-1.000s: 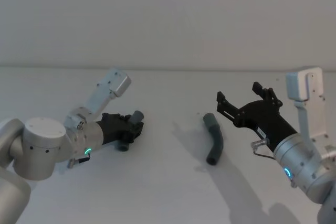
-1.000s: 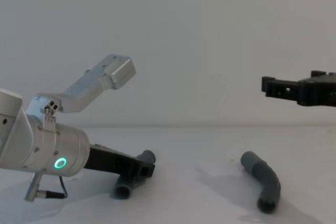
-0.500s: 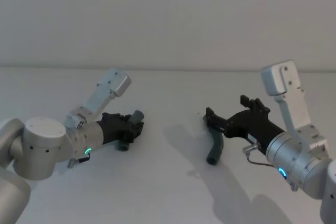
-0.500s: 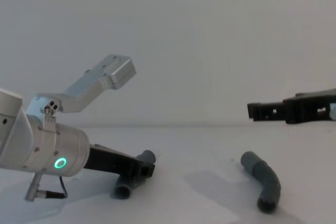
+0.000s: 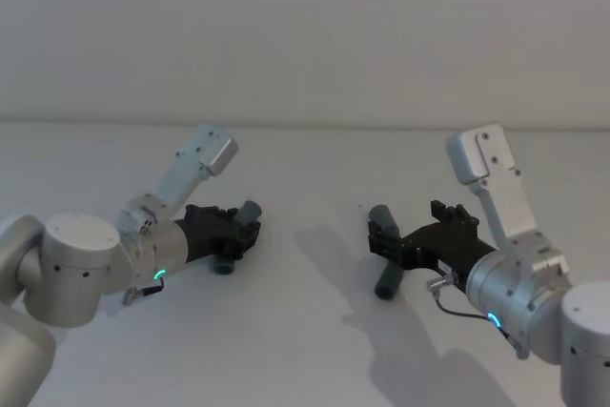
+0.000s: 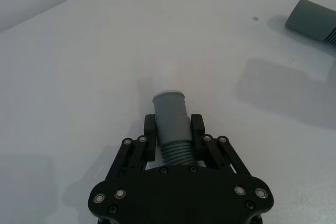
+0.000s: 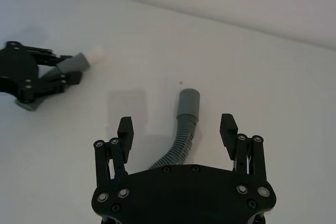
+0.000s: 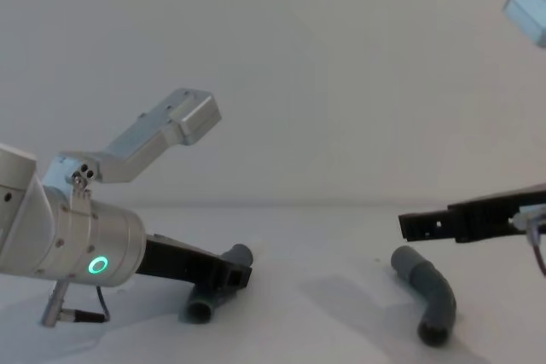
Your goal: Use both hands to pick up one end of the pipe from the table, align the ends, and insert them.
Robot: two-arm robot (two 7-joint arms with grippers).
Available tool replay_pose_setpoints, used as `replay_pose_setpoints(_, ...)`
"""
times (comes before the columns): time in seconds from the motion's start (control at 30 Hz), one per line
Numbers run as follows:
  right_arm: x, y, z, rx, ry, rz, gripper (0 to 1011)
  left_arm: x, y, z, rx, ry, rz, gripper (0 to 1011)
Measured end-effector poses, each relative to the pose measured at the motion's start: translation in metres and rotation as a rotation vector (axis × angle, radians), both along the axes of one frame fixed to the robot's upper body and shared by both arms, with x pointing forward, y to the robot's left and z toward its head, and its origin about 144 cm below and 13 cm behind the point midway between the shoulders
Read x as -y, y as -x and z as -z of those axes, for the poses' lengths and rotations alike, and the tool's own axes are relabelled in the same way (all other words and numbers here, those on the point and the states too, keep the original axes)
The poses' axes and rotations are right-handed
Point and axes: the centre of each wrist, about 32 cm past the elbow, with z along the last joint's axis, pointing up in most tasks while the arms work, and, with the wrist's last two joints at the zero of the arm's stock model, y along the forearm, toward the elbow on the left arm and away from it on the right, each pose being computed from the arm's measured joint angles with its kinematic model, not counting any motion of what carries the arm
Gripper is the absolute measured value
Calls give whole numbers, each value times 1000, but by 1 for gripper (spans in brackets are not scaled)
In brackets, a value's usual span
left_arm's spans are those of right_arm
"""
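Observation:
My left gripper (image 5: 245,232) rests low on the table (image 5: 305,350) at the left, shut on a ribbed dark-grey pipe piece (image 6: 172,121). That piece's pale tip (image 7: 98,54) juts out past the fingers, and its other end (image 8: 198,309) lies on the table. The second pipe piece (image 5: 386,278) lies bent on the table at centre right, its smooth grey cuff (image 7: 188,102) pointing away from me. My right gripper (image 7: 177,127) is open and hovers just above this piece (image 8: 431,291), one finger on each side of it, without touching.
A plain white wall rises behind the table's far edge. Bare tabletop (image 5: 305,226) separates the two pipe pieces. Each arm's silver camera bracket (image 5: 212,150) sticks up above its wrist.
My right gripper has swung left and down, from high at the right to just over the lying pipe piece. The left arm and both pipe pieces have not moved.

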Motion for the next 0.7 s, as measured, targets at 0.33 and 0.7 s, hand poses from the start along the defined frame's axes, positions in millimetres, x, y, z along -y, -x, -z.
replay_pose_setpoints(0.33,-11,-13,6,-70,-2,80,1000,0,0,0,0,0,0,372)
replay_pose_setpoints(0.7,-17,-26,12,-124,6,128,1000,0,0,0,0,0,0,372)
